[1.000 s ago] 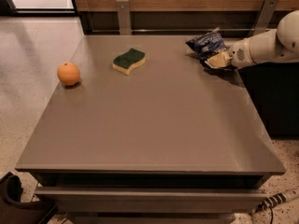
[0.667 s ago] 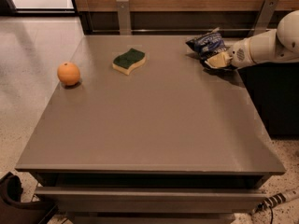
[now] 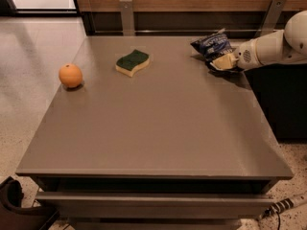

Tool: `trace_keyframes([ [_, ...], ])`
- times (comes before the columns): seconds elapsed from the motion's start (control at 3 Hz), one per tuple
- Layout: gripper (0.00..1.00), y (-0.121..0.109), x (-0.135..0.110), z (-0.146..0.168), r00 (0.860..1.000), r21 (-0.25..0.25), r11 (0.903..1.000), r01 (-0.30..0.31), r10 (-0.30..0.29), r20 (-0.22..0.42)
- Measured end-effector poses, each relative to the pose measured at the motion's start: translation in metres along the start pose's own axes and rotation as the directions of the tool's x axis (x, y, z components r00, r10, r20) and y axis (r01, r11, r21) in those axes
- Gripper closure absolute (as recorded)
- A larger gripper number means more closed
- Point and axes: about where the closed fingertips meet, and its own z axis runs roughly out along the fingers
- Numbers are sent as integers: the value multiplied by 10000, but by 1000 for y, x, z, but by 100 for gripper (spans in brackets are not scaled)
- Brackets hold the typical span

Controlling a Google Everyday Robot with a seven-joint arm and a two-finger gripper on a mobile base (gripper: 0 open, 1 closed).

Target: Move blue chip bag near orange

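Bench (image 3: 158,128): grey, items on far half. Blue chip bag (image 3: 212,44) at far right, well apart from orange. Tool (image 3: 224,62) touching bag's near edge; can't tell how open it is or if it has hold. Sponge (image 3: 132,62) btwn. Orange (image 3: 70,75) by left edge. Step: prob. grasping. Next: secure bag, lift, carry left past sponge, set beside orange.

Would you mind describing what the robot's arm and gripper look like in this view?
The arm is a smooth, white, tube-shaped shell with a large rounded joint at the picture's right edge and a small dotted round patch near the wrist. The gripper, at the table's far right by the blue chip bag, is pale yellowish-cream. No cables show on it.
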Motion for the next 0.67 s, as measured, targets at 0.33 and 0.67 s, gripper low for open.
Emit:
trace_keyframes([
  [0.33, 100, 3, -3, 2, 9999, -14, 10000, 76, -76, -69],
  [0.67, 100, 11, -19, -21, 9985, 416, 9977, 540, -544, 97],
])
